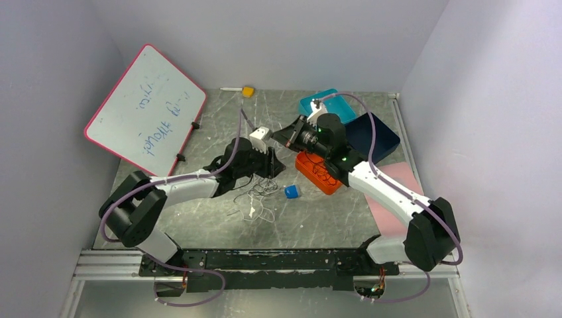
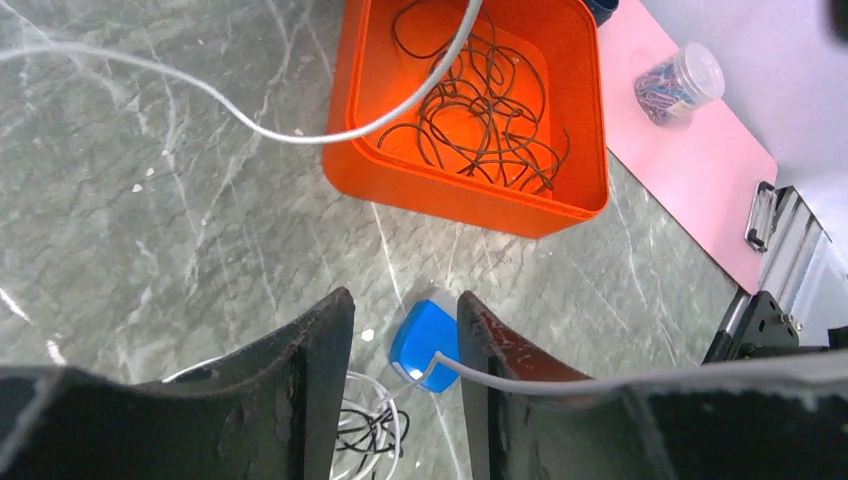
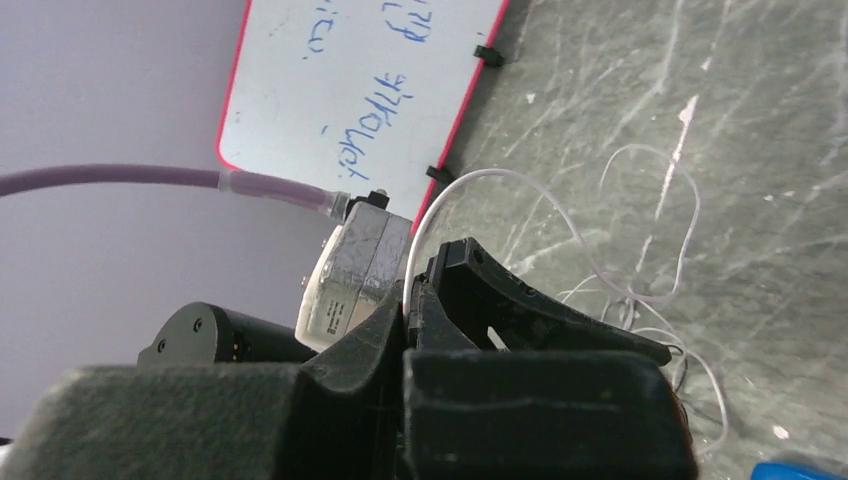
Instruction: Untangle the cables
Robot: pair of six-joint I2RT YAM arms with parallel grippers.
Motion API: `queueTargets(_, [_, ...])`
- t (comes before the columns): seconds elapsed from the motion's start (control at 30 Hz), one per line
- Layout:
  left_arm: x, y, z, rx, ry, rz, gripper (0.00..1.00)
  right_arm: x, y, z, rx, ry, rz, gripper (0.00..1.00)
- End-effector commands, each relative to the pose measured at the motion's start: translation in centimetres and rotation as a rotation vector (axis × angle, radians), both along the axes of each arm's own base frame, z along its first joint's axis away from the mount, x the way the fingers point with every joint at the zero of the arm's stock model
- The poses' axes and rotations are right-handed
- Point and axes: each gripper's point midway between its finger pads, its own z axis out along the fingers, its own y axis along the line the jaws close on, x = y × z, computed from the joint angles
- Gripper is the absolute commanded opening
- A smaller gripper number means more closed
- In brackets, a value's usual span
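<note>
whiteboard [image 1: 142, 109] writing unreadable, cables [image 2: 372, 428] cut off at lower edge

You're looking at thin whitish-grey and black cables [image 1: 257, 197] sitting tangled on the grey table [image 1: 318, 218], one white strand [image 2: 250, 125] arching upward.

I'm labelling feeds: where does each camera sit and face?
Top external: above and behind the robot, looking down at the table; left arm, right arm show.
Left wrist: looks down at the orange tray; left gripper open.
Right wrist: faces the whiteboard; right gripper pinches a white cable.
Shared: top external also shows tray and whiteboard.
</note>
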Motion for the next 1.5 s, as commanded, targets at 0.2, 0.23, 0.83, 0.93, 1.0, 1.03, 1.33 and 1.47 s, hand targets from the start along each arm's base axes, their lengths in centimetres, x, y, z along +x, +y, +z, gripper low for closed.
queueTargets(0.2, [-3.2, 1.5, -5.7, 0.133, 0.059, 0.028, 0.44, 0.5, -3.7, 10.9, 0.095, -0.229, -0.123, 0.00])
queueTargets(0.23, [-3.5, 1.8, -6.1, 0.141, 0.065, 0.036, 0.44, 0.5, -4.1, 11.5, 0.096, -0.243, -0.134, 0.00])
queueTargets(0.83, [-6.5, 6.2, -10.5, 0.234, 0.152, 0.108, 0.41, 1.3, -12.7, 22.5, -0.041, -0.502, -0.395, 0.00])
queueTargets(0.93, [-6.9, 7.0, -10.8, 0.245, 0.160, 0.124, 0.40, 1.5, -14.9, 24.6, -0.093, -0.543, -0.480, 0.00])
queueTargets(1.0, [-7.1, 7.4, -11.0, 0.248, 0.164, 0.137, 0.41, 1.5, -15.9, 25.7, -0.115, -0.561, -0.517, 0.00])
queueTargets(1.03, [-7.3, 7.7, -11.2, 0.253, 0.170, 0.142, 0.40, 1.5, -16.2, 26.2, -0.122, -0.571, -0.531, 0.00])
queueTargets(1.33, [-7.7, 9.5, -12.5, 0.280, 0.212, 0.226, 0.07, 0.7, -18.7, 28.5, -0.174, -0.623, -0.629, 0.00])
queueTargets(1.47, [-7.7, 10.6, -12.9, 0.281, 0.238, 0.299, 0.07, 0.2, -20.5, 29.4, -0.225, -0.644, -0.697, 0.00])
